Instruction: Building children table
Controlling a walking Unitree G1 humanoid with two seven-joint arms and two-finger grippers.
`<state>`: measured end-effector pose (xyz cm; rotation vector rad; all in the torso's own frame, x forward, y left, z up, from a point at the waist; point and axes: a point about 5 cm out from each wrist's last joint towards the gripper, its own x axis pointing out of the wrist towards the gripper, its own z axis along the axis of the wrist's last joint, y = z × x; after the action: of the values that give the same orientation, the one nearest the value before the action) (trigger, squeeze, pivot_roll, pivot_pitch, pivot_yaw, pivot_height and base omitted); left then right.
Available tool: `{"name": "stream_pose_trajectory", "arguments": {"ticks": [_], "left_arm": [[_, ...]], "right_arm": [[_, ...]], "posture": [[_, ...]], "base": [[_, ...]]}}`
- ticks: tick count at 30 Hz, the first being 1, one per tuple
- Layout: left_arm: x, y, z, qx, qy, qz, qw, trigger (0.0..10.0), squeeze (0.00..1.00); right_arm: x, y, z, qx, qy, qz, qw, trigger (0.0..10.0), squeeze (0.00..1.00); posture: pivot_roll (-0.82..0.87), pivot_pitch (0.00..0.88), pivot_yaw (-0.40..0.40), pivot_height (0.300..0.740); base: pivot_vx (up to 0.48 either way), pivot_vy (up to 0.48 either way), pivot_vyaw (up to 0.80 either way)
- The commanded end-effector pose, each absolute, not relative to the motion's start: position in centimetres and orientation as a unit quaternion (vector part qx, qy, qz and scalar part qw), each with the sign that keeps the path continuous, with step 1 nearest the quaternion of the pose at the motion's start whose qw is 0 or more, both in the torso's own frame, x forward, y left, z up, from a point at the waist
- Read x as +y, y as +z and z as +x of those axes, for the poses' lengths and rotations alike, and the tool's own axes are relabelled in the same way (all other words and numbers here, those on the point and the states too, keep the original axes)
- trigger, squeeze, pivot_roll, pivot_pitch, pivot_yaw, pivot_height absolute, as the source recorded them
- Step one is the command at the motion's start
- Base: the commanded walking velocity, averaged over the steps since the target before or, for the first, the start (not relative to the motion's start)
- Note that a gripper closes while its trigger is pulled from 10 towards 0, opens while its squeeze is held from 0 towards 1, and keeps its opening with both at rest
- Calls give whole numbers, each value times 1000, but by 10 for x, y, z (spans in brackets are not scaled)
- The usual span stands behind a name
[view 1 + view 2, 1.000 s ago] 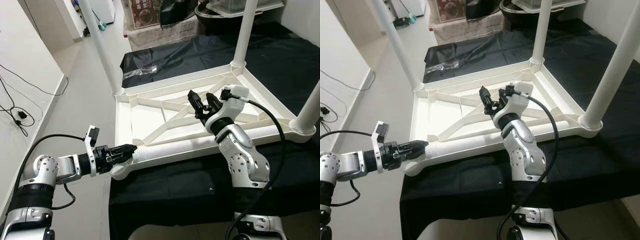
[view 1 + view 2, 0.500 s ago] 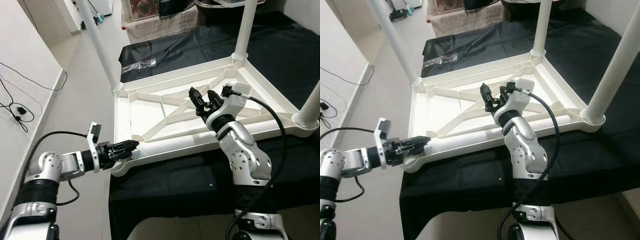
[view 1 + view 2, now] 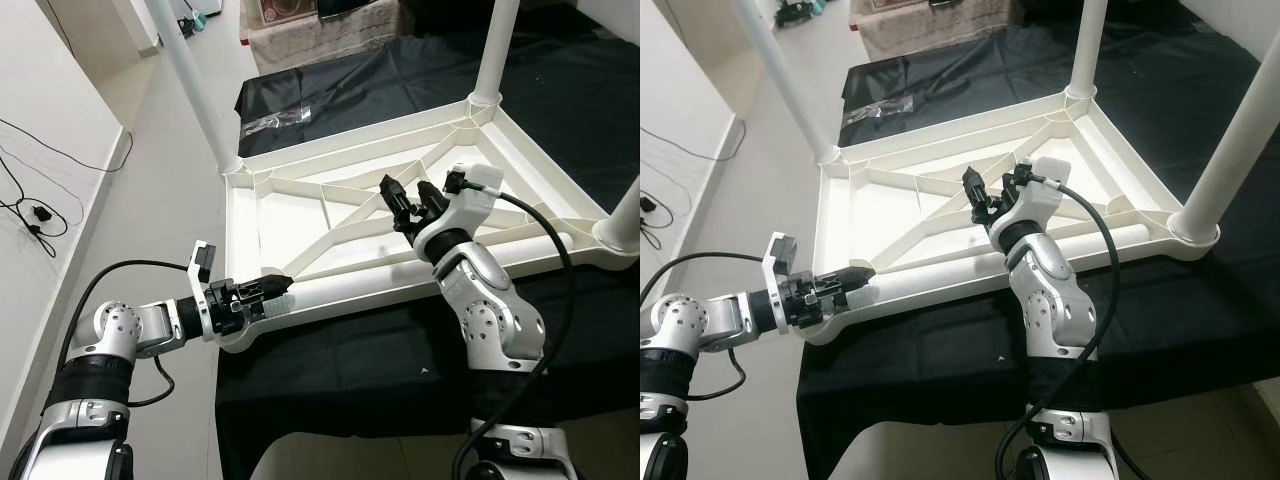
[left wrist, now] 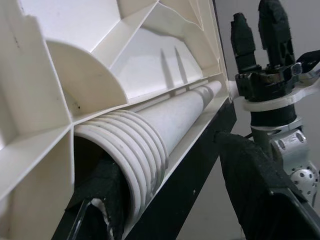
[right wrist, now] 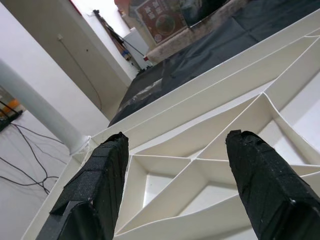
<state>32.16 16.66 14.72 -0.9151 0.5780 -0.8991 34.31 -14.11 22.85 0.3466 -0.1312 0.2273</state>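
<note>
step: fitting the fourth leg, judging by three legs already upright on the upturned white tabletop point(image 3: 262, 216) and one loose table leg point(image 3: 420, 280) lying along its near rim.
tabletop: underside up on the black cloth point(image 3: 340, 375), ribs showing, one corner overhanging the cloth toward the left arm.
loose leg: lies flat inside the tabletop's near rim; its ribbed threaded end point(image 4: 125, 150) points at the near-left corner socket point(image 3: 243, 335), the only one without a leg.
left gripper point(image 3: 262, 291): at the leg's threaded end beside that corner; in the left wrist view one finger point(image 4: 102, 192) lies against the ribbed end and the other finger point(image 4: 257, 185) stands well apart outside the rim, so the fingers are spread and nothing is clamped.
left arm: stretched low and level from beside the tabletop, forearm in line with the leg.
right gripper point(image 3: 410, 200): raised above the tabletop's middle ribs, fingers apart, holding nothing.
right arm: elbow bent over the near rim, wrist tipped up and away from the leg.
next move: likely close on the leg, lift and stand it, then seat the thread squarely in the corner socket; a skewed start could cross the thread.
</note>
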Motion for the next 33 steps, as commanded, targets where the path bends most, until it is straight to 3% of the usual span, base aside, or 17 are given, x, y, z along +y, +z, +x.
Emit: {"name": "stream_pose_trajectory", "arguments": {"ticks": [1,8,9,10,13,14,15,16,18,19,33], "left_arm": [[170,148,319,252,-418,-438,755,10000,0],[169,158,314,228,-446,-447,741,10000,0],[169,161,313,222,-453,-449,738,9843,0],[170,164,312,215,-460,-451,734,8353,0],[170,166,311,211,-465,-452,731,8353,0],[170,168,310,209,-473,-451,727,4157,0],[170,168,310,209,-473,-451,727,4157,0],[169,169,308,208,-479,-450,724,1098,0],[169,169,308,208,-479,-450,724,1098,0],[168,169,307,207,-484,-451,721,0,0],[170,173,299,190,-493,-452,718,0,0]], "right_arm": [[-137,227,340,-63,119,178,975,10000,0],[-138,229,342,-67,119,179,974,10000,0],[-138,231,342,-70,120,179,974,10000,0],[-137,235,343,-80,125,184,972,10000,0],[-136,238,343,-88,129,188,970,10000,0],[-136,244,342,-102,134,195,966,10000,0],[-136,244,342,-102,134,195,966,10000,0],[-135,248,341,-114,140,201,963,10000,0],[-135,248,341,-114,140,201,963,10000,0],[-135,251,340,-123,145,204,960,10000,0],[-134,271,342,-156,154,209,953,10000,0]], "posture": [[-63,200,161,740],[-62,195,156,740],[-62,195,156,740],[-61,191,154,740],[-61,191,154,740],[-61,191,154,740],[-61,191,154,740],[-63,183,152,740],[-63,183,152,740],[-63,183,152,740],[-75,154,142,740]], "base": [[0,0,0],[0,0,0],[0,0,0],[0,0,0],[0,0,0],[0,0,0],[0,0,0],[0,0,0],[0,0,0],[0,0,0],[0,0,0]]}}
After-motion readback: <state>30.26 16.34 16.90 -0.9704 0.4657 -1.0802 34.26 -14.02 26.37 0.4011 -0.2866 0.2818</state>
